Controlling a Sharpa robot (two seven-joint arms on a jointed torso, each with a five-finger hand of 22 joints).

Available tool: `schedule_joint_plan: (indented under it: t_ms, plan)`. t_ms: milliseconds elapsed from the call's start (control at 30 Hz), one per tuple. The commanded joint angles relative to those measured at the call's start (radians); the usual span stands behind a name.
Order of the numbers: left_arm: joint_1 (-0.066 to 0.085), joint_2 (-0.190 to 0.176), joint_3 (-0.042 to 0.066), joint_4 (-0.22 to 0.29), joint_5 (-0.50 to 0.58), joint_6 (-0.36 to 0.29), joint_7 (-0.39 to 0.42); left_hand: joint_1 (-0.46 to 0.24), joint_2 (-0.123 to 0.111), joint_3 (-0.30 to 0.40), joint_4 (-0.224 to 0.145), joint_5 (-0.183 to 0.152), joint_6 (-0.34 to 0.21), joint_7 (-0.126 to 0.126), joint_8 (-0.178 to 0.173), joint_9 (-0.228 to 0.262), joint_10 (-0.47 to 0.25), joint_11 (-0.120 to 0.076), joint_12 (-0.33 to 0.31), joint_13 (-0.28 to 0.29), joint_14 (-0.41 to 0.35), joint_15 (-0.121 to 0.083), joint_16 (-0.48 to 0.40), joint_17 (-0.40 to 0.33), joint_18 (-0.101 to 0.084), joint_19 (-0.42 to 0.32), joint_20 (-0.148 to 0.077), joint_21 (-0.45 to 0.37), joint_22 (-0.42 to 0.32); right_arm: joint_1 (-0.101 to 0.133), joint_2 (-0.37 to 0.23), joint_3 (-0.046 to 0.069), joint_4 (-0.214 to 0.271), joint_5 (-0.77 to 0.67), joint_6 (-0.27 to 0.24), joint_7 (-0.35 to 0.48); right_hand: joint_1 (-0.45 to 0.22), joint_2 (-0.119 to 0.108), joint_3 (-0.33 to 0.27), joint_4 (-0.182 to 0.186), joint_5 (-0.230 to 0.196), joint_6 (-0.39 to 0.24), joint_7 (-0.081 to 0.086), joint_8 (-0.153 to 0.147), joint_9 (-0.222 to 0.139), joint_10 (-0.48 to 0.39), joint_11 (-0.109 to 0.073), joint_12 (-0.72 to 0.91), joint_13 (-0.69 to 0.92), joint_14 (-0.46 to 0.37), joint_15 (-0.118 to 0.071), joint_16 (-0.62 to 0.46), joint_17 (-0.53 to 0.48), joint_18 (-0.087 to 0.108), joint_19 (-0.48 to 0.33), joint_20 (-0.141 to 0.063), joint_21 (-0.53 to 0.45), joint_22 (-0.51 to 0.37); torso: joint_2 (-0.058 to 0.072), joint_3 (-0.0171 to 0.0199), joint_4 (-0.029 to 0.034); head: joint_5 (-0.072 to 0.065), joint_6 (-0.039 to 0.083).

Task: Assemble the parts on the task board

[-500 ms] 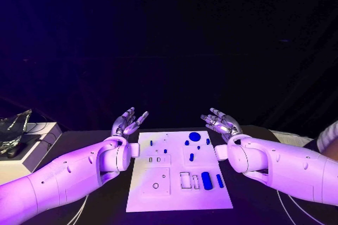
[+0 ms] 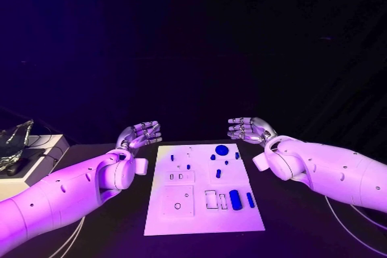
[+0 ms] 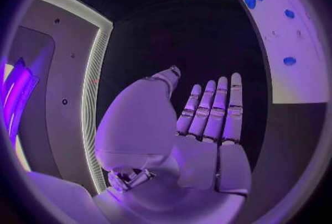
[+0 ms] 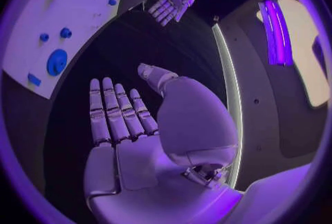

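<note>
White rectangular task board (image 2: pixel 202 213) lies flat at mid-table on the black table (image 2: pixel 298 224); small blue parts (image 2: pixel 235 199) sit on it. Left hand (image 2: pixel 138 135) and right hand (image 2: pixel 246 129) hover beyond the board's far corners, fingers (image 3: pixel 218 105) extended, holding nothing.

Black table (image 2: pixel 298 213) — white task board (image 2: pixel 202 224)

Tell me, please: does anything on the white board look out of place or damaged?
Nothing stands out. The blue parts lie apart on the task board, none visibly broken. Both the left hand and the right hand hold nothing.
</note>
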Motion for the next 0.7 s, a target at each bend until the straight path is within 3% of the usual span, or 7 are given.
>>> schedule_joint_plan:
  t_ms: [33,133,233,267,433,533,700]
  plan:
    - [0.001,-0.022,0.011,0.052,-0.053,0.089,0.012,0.016,-0.002,0.023,-0.010,0.002,0.118,0.053,0.043,0.023,0.121,-0.037,0.025,0.005,0.149,-0.045,0.068,0.043,0.008,0.137,-0.041,0.062,0.020,0.014,0.011,0.002,-0.014,-0.458,-0.005,0.001,0.051,-0.028,0.018,-0.028,-0.022,0.278,0.057,0.071,0.040,0.314,-0.061,0.011,0.007,0.313,-0.084,0.083,0.044,0.035,0.294,-0.059,0.114,0.038,0.023,0.0007,0.0002,-0.004,-0.004]
    - [0.001,-0.055,0.024,0.097,-0.071,0.091,0.009,0.016,-0.013,0.052,-0.012,0.001,0.176,0.034,0.062,0.029,0.214,-0.065,0.032,0.007,0.257,-0.083,0.124,0.098,0.008,0.239,-0.084,0.110,0.035,0.029,0.013,0.004,-0.022,-0.572,-0.026,-0.021,0.069,-0.030,-0.015,-0.044,-0.014,0.337,0.033,0.083,0.045,0.409,-0.097,0.012,0.009,0.479,-0.144,0.154,0.092,0.033,0.415,-0.125,0.239,0.106,0.038,0.0009,0.0002,-0.007,-0.005]
    - [0.001,-0.088,0.039,0.147,-0.090,0.096,0.005,0.011,-0.032,0.091,-0.018,0.000,0.226,0.016,0.071,0.039,0.297,-0.091,0.015,0.006,0.354,-0.121,0.217,0.196,0.004,0.332,-0.129,0.179,0.066,0.043,0.015,0.005,-0.020,-0.687,-0.022,-0.060,0.068,-0.037,-0.032,-0.054,0.015,0.383,0.013,0.067,0.042,0.470,-0.119,-0.018,0.006,0.588,-0.177,0.207,0.163,0.021,0.423,-0.179,0.418,0.229,0.055,0.0000,0.0024,-0.011,0.001]
    - [0.001,-0.098,0.043,0.162,-0.095,0.098,0.003,0.011,-0.034,0.095,-0.020,0.001,0.228,0.015,0.070,0.040,0.304,-0.093,0.014,0.006,0.358,-0.124,0.226,0.206,0.004,0.336,-0.131,0.184,0.068,0.047,0.015,0.005,-0.018,-0.721,-0.016,-0.075,0.066,-0.036,-0.032,-0.053,0.016,0.391,0.013,0.064,0.043,0.478,-0.124,-0.013,0.007,0.625,-0.183,0.233,0.184,0.026,0.434,-0.187,0.455,0.253,0.060,-0.0007,0.0028,-0.011,0.004]
    - [0.001,-0.151,0.067,0.253,-0.116,0.112,-0.007,-0.006,-0.056,0.133,-0.035,0.001,0.248,0.006,0.062,0.052,0.360,-0.107,-0.012,0.011,0.372,-0.144,0.386,0.364,0.000,0.366,-0.155,0.281,0.126,0.075,0.015,0.006,0.007,-0.913,0.017,-0.178,0.036,-0.064,0.009,-0.040,0.025,0.428,-0.005,0.042,0.052,0.527,-0.148,-0.014,0.015,0.712,-0.208,0.487,0.369,0.035,0.490,-0.199,0.620,0.368,0.097,-0.0041,0.0085,-0.019,0.014]
    - [0.001,-0.174,0.082,0.299,-0.120,0.117,-0.011,-0.019,-0.063,0.148,-0.043,0.000,0.248,0.006,0.054,0.059,0.366,-0.107,-0.030,0.013,0.354,-0.146,0.464,0.436,0.000,0.355,-0.159,0.337,0.163,0.093,0.015,0.006,0.026,-1.018,0.037,-0.250,0.014,-0.086,0.040,-0.023,0.021,0.427,-0.007,0.031,0.064,0.528,-0.151,-0.013,0.019,0.713,-0.209,0.719,0.566,-0.003,0.597,-0.195,0.832,0.637,0.115,-0.0064,0.0145,-0.024,0.014]
    - [0.001,-0.202,0.100,0.354,-0.123,0.119,-0.016,-0.032,-0.066,0.162,-0.052,0.001,0.247,0.007,0.046,0.067,0.370,-0.107,-0.045,0.017,0.346,-0.147,0.532,0.492,0.000,0.338,-0.161,0.400,0.205,0.110,0.014,0.006,0.051,-1.143,0.066,-0.339,-0.002,-0.115,0.062,-0.005,0.008,0.419,-0.007,0.023,0.076,0.499,-0.145,-0.014,0.018,0.707,-0.202,0.919,0.754,-0.026,0.654,-0.190,0.951,0.796,0.138,-0.0091,0.0202,-0.031,0.018]
